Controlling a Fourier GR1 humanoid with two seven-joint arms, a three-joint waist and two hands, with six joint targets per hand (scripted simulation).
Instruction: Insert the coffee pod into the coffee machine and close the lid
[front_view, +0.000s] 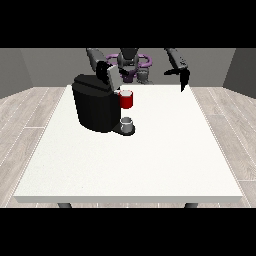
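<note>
Black, boxy coffee machine (95, 104) sits on the big white desk (150, 160), toward the view's left. There's a red thing at the machine (127, 99) near its top front, and a small grey thing (127, 123) on the machine's base below it, can't tell if that's the pod. The hand at the view's right (183, 78) hangs above the desk's far edge, fingers straight and pointing down. The other hand is behind the machine, can't tell its state.
</note>
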